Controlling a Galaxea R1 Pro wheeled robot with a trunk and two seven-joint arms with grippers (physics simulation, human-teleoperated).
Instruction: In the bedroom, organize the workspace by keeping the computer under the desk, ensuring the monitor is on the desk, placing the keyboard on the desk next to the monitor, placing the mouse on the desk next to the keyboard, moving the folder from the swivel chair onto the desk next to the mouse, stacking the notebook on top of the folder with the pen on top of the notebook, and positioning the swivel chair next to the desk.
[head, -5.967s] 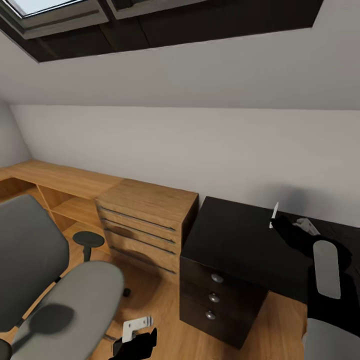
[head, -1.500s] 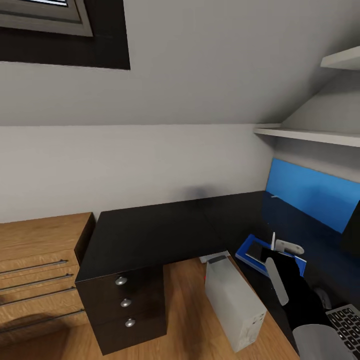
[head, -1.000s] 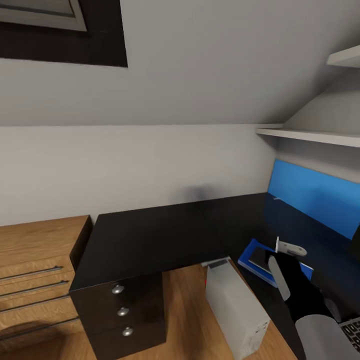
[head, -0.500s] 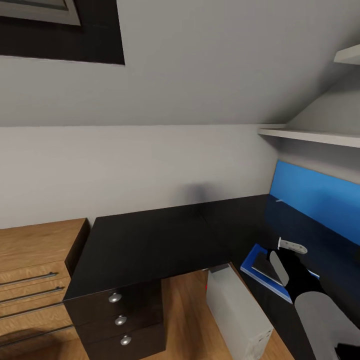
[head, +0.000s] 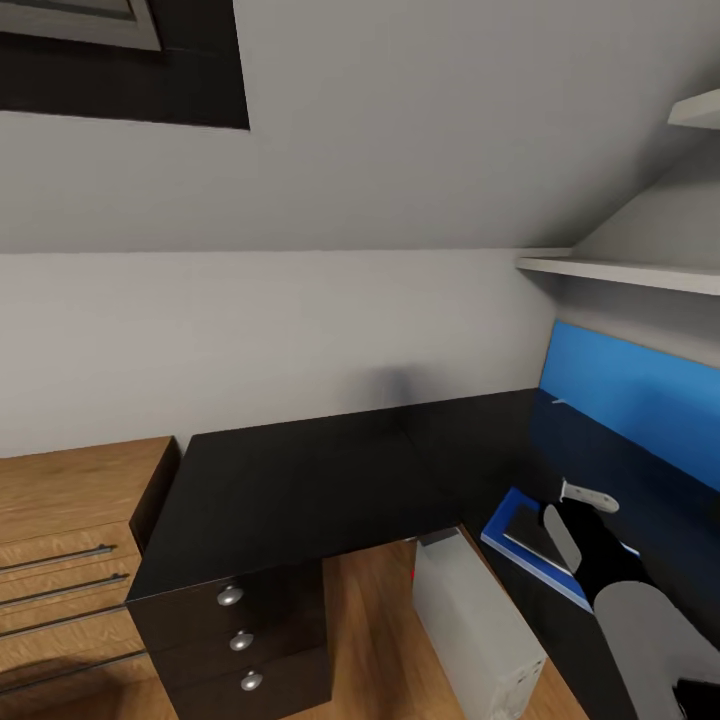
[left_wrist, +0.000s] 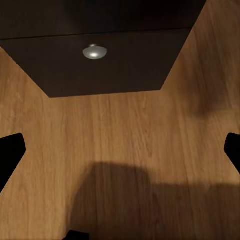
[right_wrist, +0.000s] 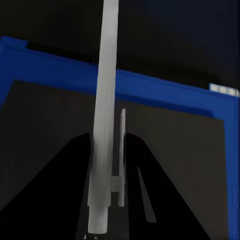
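Note:
My right gripper (head: 566, 506) is shut on a pale grey pen (right_wrist: 106, 110), which hangs over the right end of the black desk (head: 300, 480). Directly under the pen lies a dark notebook (head: 527, 530) on a blue folder (head: 497, 532); both also appear as the notebook (right_wrist: 45, 125) and folder (right_wrist: 55, 67) in the right wrist view. Whether the pen touches the notebook I cannot tell. A pale grey computer tower (head: 478, 630) stands on the floor under the desk. My left gripper (left_wrist: 120, 155) is open above the wood floor.
A black drawer unit (head: 235, 625) with round knobs (left_wrist: 94, 51) sits under the desk's left end, beside a wooden drawer chest (head: 70, 530). A blue back panel (head: 640, 400) and a white shelf (head: 620, 270) line the wall on the right.
The head view has swung right, from the swivel chair and wooden drawers to the black desk. In the last half second the right gripper dipped slightly over the notebook.

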